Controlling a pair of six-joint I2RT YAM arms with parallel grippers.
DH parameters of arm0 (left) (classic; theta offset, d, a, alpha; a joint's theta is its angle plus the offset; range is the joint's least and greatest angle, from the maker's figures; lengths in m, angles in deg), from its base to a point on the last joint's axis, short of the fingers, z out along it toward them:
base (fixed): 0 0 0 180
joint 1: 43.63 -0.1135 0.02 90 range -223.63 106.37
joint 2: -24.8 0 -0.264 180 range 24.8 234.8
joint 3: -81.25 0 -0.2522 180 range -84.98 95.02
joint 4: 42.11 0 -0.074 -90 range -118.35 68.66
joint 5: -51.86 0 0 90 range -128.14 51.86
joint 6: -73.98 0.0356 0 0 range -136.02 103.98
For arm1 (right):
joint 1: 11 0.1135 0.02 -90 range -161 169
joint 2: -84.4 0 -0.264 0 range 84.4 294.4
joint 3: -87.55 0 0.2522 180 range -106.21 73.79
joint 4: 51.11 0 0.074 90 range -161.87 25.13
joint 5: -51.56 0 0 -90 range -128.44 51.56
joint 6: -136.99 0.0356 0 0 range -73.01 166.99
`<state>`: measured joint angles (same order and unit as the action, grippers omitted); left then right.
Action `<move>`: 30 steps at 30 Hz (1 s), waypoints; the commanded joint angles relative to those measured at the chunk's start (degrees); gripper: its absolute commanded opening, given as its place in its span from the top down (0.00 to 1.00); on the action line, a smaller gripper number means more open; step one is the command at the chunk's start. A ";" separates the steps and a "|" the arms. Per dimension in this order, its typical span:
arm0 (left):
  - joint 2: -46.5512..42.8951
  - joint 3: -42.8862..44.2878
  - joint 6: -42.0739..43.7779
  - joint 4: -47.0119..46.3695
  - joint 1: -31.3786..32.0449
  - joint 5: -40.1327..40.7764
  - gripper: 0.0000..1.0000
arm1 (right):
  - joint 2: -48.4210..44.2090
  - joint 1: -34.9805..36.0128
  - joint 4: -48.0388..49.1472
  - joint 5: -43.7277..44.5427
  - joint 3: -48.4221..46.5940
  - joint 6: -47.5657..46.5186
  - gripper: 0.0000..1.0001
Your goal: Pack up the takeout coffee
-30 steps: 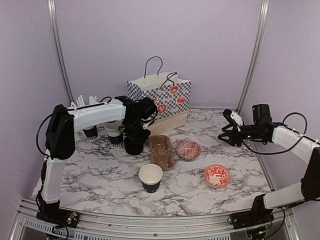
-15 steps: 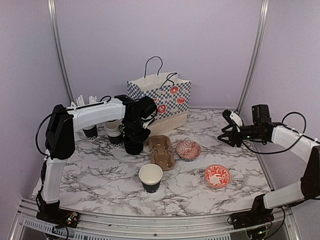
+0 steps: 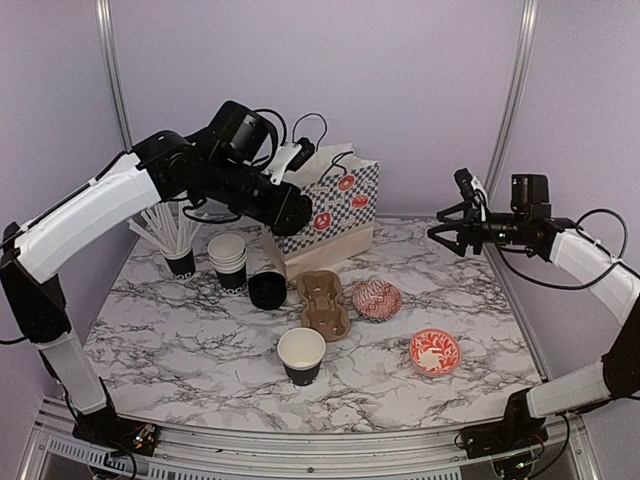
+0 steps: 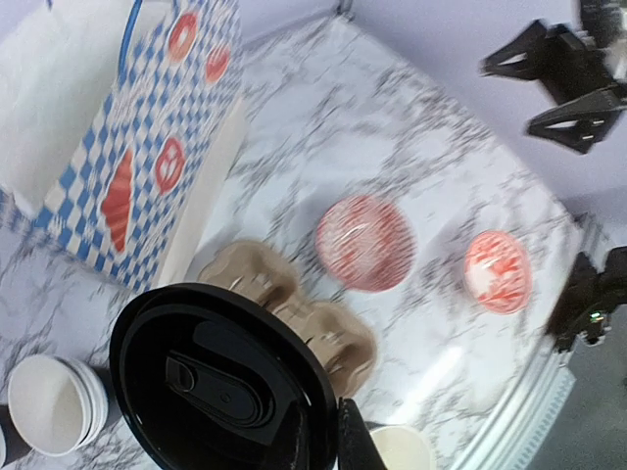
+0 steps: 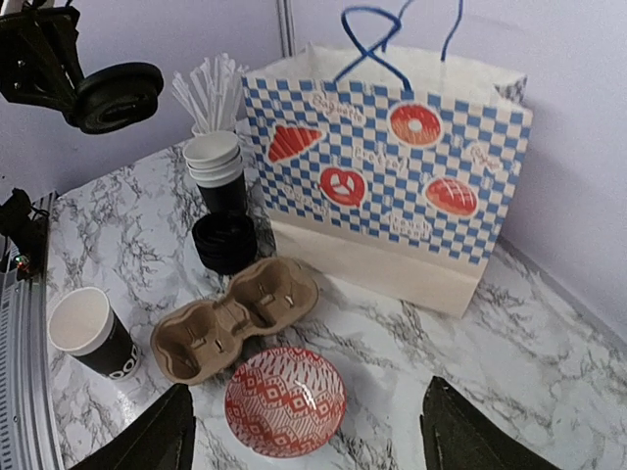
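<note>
since a second ago the left gripper (image 4: 338, 436) has risen from the lid stack (image 3: 268, 290) to beside the bag (image 3: 325, 205), pinching a black lid (image 4: 220, 377) by its rim. the right gripper (image 3: 440, 225) has lifted, fingers spread on nothing. the lid looks light, thin, springy and slick, so an edge pinch suits. the open cup (image 3: 301, 355) stands near the front. both left fingertips show.

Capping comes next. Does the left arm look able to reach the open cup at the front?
Probably yes: the left gripper holds a lid high, and the open cup stands apart, in front of the carrier, with nothing over it.
</note>
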<state>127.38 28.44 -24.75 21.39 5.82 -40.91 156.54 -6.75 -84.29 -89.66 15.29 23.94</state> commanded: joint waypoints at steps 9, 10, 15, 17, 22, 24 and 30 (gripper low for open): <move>-20.90 -36.45 -17.26 -59.52 1.26 -10.73 1.00 | 7.69 18.39 16.41 -7.91 -15.00 32.31 0.16; -21.56 -37.74 -18.37 -62.52 1.36 -11.04 1.00 | 8.67 19.96 16.00 -7.52 -16.30 32.31 0.16; -21.68 -38.94 -20.90 -64.68 1.86 -11.80 1.00 | 13.67 26.25 13.31 -5.18 -22.21 31.71 0.14; -21.35 -38.84 -21.37 -64.97 2.11 -12.44 1.00 | 15.49 27.94 12.64 -4.67 -24.06 31.36 0.10; -21.36 -38.81 -22.15 -65.85 2.75 -12.99 1.00 | 18.86 30.21 13.08 -4.85 -26.99 32.58 0.06; -21.55 -38.97 -22.41 -66.03 2.88 -13.25 1.00 | 19.48 30.45 15.18 -6.08 -26.87 34.61 0.02; -21.67 -39.02 -23.33 -66.73 2.95 -14.67 1.00 | 20.14 30.55 18.70 -7.84 -26.85 37.88 0.04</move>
<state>107.56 -10.75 -47.09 -42.15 8.62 -53.74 176.49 23.44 -69.23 -95.87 -9.63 58.43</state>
